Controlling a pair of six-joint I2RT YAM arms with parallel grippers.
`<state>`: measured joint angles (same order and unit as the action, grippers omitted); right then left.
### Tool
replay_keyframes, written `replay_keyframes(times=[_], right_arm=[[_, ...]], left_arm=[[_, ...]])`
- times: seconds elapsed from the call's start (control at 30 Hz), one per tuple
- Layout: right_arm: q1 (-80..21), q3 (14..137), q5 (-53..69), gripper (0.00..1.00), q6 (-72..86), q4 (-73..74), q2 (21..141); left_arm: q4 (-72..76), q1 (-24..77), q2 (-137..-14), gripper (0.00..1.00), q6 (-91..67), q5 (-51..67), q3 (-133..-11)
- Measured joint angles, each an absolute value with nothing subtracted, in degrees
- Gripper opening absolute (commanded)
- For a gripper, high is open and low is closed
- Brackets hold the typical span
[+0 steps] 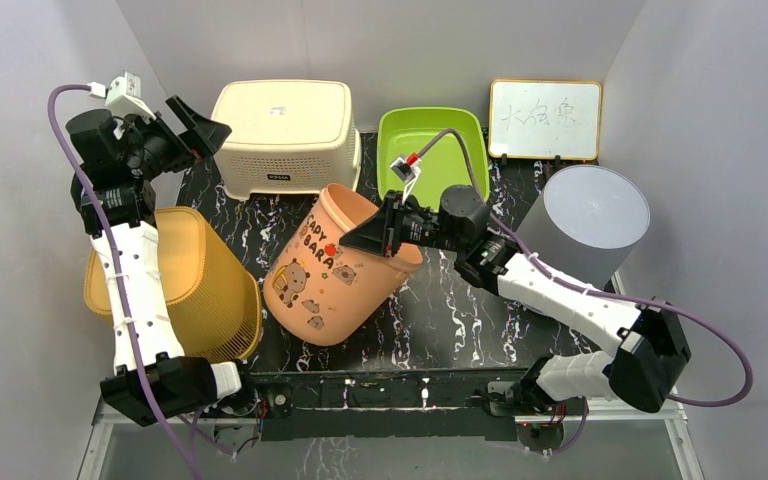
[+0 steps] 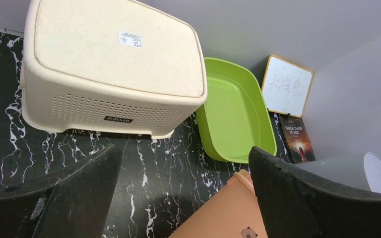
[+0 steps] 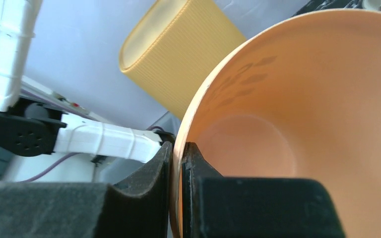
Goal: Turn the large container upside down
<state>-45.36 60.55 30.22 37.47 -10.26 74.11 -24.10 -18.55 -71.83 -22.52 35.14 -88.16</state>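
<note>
Tipping step in hand – right tool (image 1: 365,240) clenched on rim of orange container (image 1: 330,285), tilted at desk (image 1: 450,310) centre, mouth facing far. Left tool (image 1: 198,122) released, far left. Next – swing rim over until mouth faces desk.

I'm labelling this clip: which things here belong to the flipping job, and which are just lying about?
In the job: peach plastic capybara-print bin, tilted; right claw pinching its rim.
Lying about: cream perforated plastic basket; lime green plastic tray; yellow ribbed plastic bin; grey cylindrical container; whiteboard.
</note>
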Motion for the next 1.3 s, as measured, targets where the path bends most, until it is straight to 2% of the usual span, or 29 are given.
replay_keyframes(times=[0.37, 0.63, 0.73, 0.83, 0.93, 1.2, 1.3], right_arm=[[-45.3, 45.3, 32.6, 0.0, 63.2, -46.7, 79.0], [-45.3, 39.9, 31.1, 0.0, 71.5, -63.0, 84.1], [-45.1, 38.4, 30.5, 0.0, 75.6, -71.3, 88.9], [-44.9, 36.8, 29.3, 0.0, 82.7, -81.4, 98.7], [-44.8, 36.3, 27.7, 0.0, 90.6, -84.2, 105.8], [-41.7, 35.4, 25.2, 0.0, 94.4, -85.5, 105.3], [-37.7, 34.5, 24.8, 0.07, 96.4, -85.6, 106.2]], left_arm=[[-25.6, -18.5, -72.2, 0.98, -21.9, 35.1, -90.0], [-27.2, -18.5, -73.3, 0.98, -21.4, 35.1, -92.2], [-27.4, -18.5, -73.3, 0.98, -21.4, 35.1, -92.8], [-27.5, -18.5, -73.3, 0.98, -21.2, 35.1, -93.2], [-27.6, -18.5, -73.4, 0.98, -21.1, 35.1, -93.4], [-28.4, -18.5, -73.6, 0.98, -21.0, 35.1, -95.3], [-28.4, -18.5, -73.7, 0.99, -21.0, 35.1, -95.7]])
